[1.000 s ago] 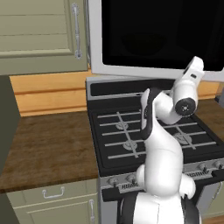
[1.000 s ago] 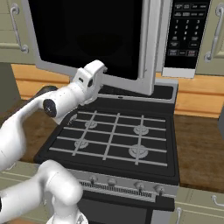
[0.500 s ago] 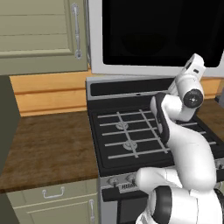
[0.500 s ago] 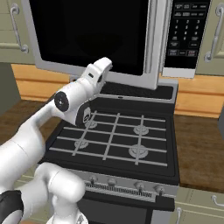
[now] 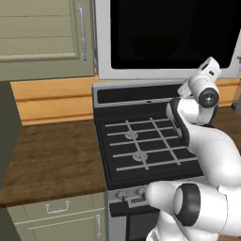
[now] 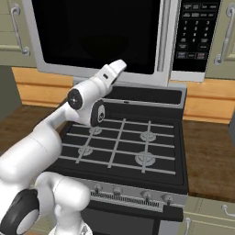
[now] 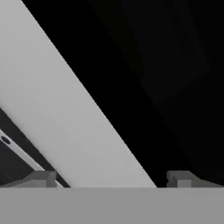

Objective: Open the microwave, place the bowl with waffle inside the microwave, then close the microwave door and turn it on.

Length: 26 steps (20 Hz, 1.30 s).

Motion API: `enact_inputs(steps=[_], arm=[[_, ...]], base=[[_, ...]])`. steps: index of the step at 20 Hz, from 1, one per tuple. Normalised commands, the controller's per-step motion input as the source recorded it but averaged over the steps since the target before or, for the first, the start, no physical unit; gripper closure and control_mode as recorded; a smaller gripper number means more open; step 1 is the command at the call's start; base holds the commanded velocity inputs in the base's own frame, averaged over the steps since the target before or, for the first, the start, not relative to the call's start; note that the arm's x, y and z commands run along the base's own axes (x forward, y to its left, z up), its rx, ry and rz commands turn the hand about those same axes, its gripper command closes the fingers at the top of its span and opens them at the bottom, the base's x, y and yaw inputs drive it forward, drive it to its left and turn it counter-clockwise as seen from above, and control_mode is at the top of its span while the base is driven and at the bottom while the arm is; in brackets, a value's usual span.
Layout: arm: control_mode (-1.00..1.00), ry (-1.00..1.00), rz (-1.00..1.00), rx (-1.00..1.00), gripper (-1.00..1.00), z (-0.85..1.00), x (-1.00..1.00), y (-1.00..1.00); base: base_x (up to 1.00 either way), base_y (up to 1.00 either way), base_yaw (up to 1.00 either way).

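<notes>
Taking the black gas stove (image 6: pixel 124 147) as our landmark, we start at its near edge, where a row of knobs (image 6: pixel 133 193) runs along the front panel. Just left of the stove we see the brown wooden counter (image 5: pixel 52 160), with a beige drawer (image 5: pixel 56 209) under it. Across the stove top we see grey grates and four burners, and the white arm reaches over them from the near side.

Above the back of the stove our gripper (image 7: pixel 113 178) points at the lower edge of the microwave door (image 6: pixel 98 36). In the hand view its two dark fingertips (image 7: pixel 41 178) stand spread wide with nothing between them, and past them we see the door's silver lower frame running slantwise and the black glass beyond it.

Behind and above the stove hangs the microwave (image 5: pixel 164 40), its door slightly ajar. The long vertical silver bar handle (image 6: pixel 173 39) stands at the door's right edge, and the keypad panel (image 6: pixel 195 32) sits right of that. Up and left of the stove we see a beige cabinet door (image 5: pixel 42 37) with a silver handle.
</notes>
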Motion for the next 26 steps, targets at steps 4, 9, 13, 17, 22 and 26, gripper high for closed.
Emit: enact_inputs(steps=[4,9,13,17,22,26], arm=[[-1.00,0.00,0.00,0.19,-1.00,0.09,0.07,-0.07],[-1.00,0.00,0.00,0.20,-1.00,0.09,0.13,-0.06],[-1.00,0.00,0.00,0.23,-1.00,0.13,0.29,-0.08],[-1.00,0.00,0.00,0.23,-1.00,0.11,0.35,-0.06],[-1.00,0.00,0.00,0.21,-1.00,0.09,0.30,-0.05],[-1.00,0.00,0.00,0.13,-1.00,0.02,0.08,-0.13]], base=[[0.00,0.00,0.00],[0.00,0.00,0.00],[0.00,0.00,0.00],[0.00,0.00,0.00],[0.00,0.00,0.00],[0.00,0.00,0.00]])
